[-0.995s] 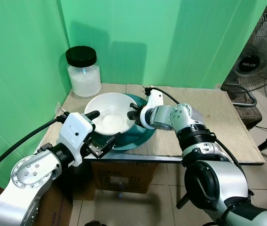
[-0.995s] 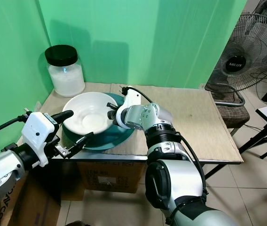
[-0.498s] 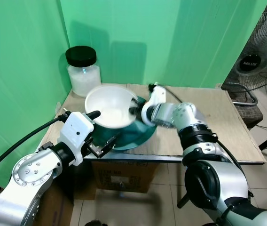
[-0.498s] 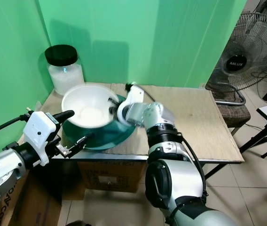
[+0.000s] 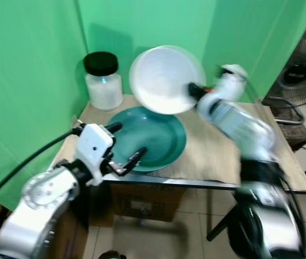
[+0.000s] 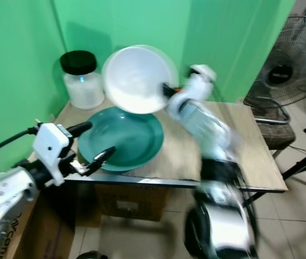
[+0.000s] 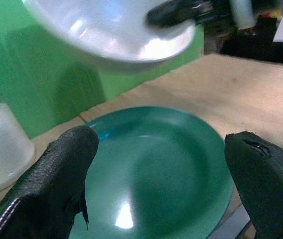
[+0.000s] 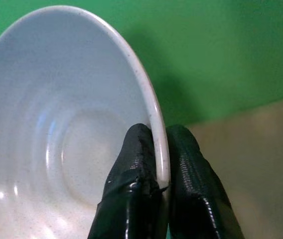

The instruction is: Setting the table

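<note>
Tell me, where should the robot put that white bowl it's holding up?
Probably onto bare table beside the green plate. The right gripper pinches the white bowl by its rim, tilted in the air above the plate.

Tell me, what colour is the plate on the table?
The plate is dark teal green, clearest in the left wrist view.
</note>
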